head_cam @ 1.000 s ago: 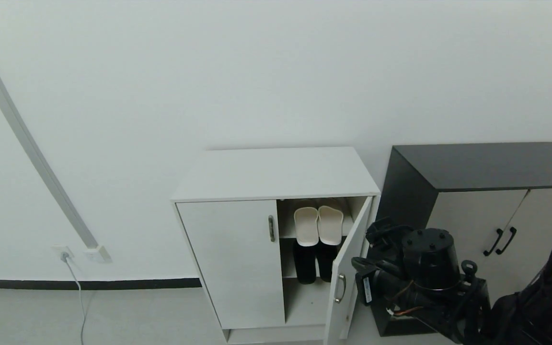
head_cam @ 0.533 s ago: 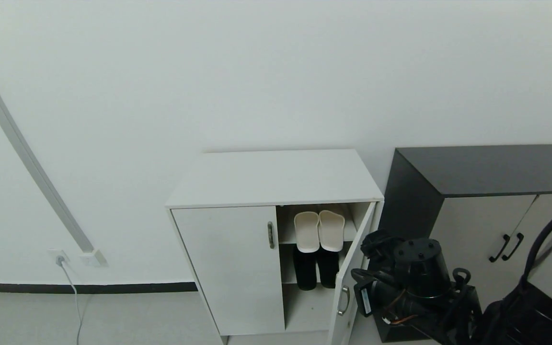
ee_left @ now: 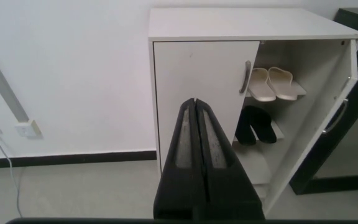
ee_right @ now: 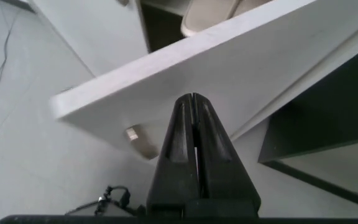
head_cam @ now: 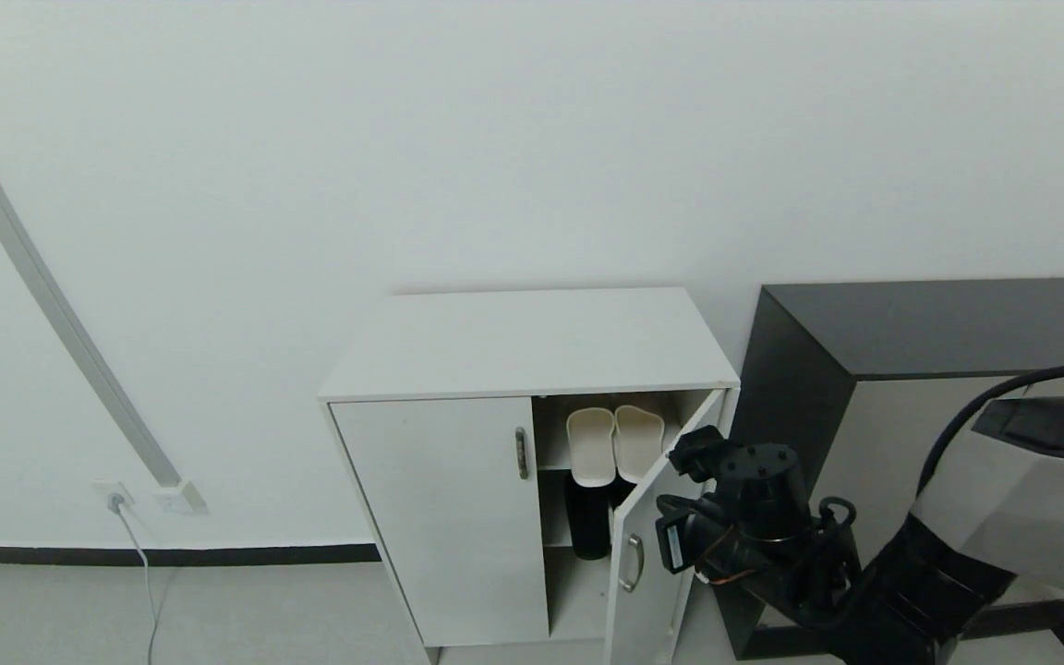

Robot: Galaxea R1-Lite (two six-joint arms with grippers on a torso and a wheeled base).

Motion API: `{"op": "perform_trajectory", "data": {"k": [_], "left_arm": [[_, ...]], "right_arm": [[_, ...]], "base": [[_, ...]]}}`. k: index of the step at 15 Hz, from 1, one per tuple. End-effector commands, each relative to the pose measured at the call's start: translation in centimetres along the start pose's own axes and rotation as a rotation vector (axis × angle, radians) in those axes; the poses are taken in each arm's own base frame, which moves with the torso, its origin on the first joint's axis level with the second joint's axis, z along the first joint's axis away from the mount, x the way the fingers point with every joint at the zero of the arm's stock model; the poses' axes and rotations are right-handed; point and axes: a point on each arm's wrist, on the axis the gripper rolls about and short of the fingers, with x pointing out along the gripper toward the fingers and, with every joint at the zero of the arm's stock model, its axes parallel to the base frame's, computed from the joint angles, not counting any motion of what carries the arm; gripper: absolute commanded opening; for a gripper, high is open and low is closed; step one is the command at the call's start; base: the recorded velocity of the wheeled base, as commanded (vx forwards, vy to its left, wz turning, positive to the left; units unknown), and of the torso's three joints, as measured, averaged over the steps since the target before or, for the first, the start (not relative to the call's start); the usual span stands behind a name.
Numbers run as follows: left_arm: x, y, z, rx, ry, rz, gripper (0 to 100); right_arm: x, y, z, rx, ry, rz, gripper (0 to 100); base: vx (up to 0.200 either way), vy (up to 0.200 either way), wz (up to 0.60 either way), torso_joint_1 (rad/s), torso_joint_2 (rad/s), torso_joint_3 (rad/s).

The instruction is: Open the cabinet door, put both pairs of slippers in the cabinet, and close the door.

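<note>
The white cabinet (head_cam: 532,337) stands against the wall with its left door (head_cam: 444,517) closed and its right door (head_cam: 643,536) partly open. A white pair of slippers (head_cam: 615,443) lies on the upper shelf, a black pair (head_cam: 587,522) on the shelf below. My right gripper (head_cam: 687,451) is shut and presses its tips against the outer face of the right door (ee_right: 241,56), above the handle (ee_right: 138,138). My left gripper (ee_left: 194,102) is shut on nothing and hangs in front of the closed left door (ee_left: 197,68).
A dark sideboard (head_cam: 911,323) stands right beside the white cabinet, close behind the open door. A wall socket (head_cam: 116,501) with a hanging cable sits low on the left wall, under a slanted conduit (head_cam: 33,268). Bare floor lies before the cabinet.
The right arm has moved left and the right door has swung part of the way shut with it. The head camera shifted slightly early on.
</note>
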Motion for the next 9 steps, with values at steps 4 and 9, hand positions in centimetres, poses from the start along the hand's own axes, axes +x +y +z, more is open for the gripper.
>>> {"op": "perform_trajectory", "data": {"k": [4,9], "left_arm": [[0.0,0.0,0.0,-0.001,0.001,0.0,0],[0.0,0.0,0.0,-0.001,0.001,0.0,0]], "right_arm": [[3.7,-0.2,-0.6,0.011,-0.008,-0.023,0],[6.7,-0.7,-0.2,0.03,-0.052,-0.043,0]], "base": [[0.0,0.0,0.0,0.0,0.0,0.0],[0.0,0.0,0.0,0.0,0.0,0.0]]}}
